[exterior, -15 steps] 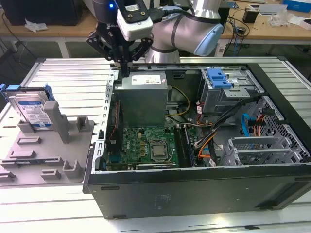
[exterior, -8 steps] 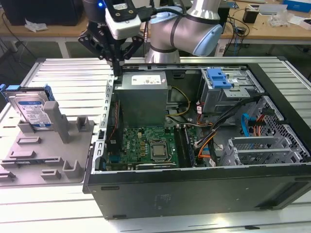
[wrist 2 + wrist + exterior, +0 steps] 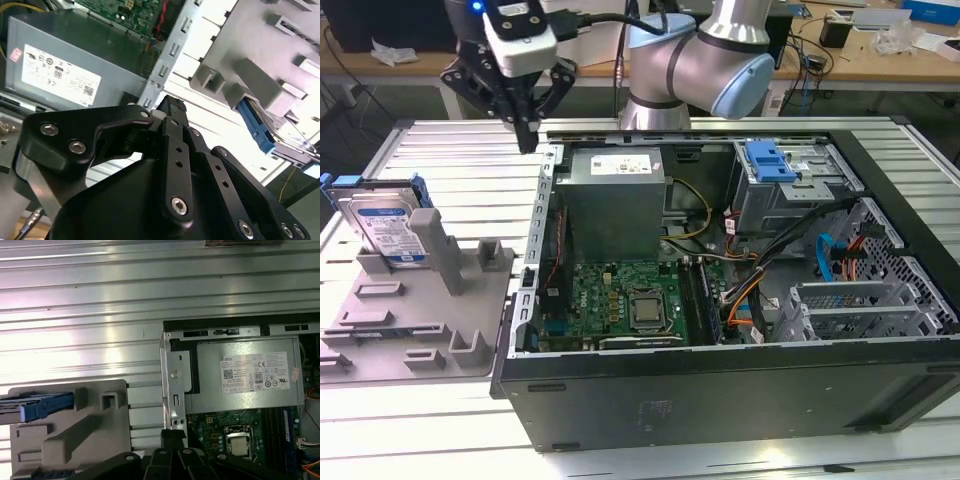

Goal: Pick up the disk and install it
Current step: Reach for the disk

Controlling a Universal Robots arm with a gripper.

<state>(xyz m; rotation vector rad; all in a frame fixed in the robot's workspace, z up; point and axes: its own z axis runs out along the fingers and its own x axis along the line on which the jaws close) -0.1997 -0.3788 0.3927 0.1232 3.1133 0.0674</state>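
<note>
Exterior view first: the silver rectangular hard drive with blue plastic rails, the disk (image 3: 382,225), stands on edge near the bench's (image 3: 450,160) edge at the exterior view's left. It leans against an upright post of a grey moulded plastic fixture (image 3: 430,300). You can judge that the fixture props it tilted so that its edges are exposed for a grasp.

The black linkage gripper (image 3: 526,135) hangs over the bench's far side, between the fixture and the corner of the open black computer case (image 3: 720,400). Its fingers are pressed together on nothing, well apart from the disk. I'd judge the pick has not yet begun.

This view alone shows you the blue plastic bracket (image 3: 770,160) on the grey metal cage inside the case.

The first wrist view looks straight down. It gives you the disk's blue rail (image 3: 45,405) edge-on and the large grey power-supply box (image 3: 245,375) beside the case wall. The second wrist view shows the closed fingertips (image 3: 170,107) from behind, with the disk (image 3: 260,130) beyond them.
</note>
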